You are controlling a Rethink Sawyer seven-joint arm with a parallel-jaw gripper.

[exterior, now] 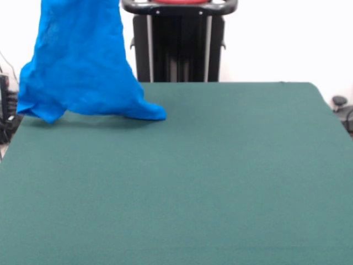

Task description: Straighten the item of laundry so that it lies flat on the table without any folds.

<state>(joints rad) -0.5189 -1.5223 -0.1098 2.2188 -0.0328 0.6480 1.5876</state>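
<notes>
The bright blue T-shirt (83, 61) hangs from above the picture's top edge at the far left in the front view. Its lower hem trails on the dark green table (220, 176) near the far left corner, with one tip reaching right. Its print and lettering do not show. The gripper is above the top edge and out of view, so what holds the shirt is hidden.
The robot's black pedestal (179, 44) stands behind the table's far edge at the top centre. Cables and a dark object (339, 102) lie beyond the table's right far corner.
</notes>
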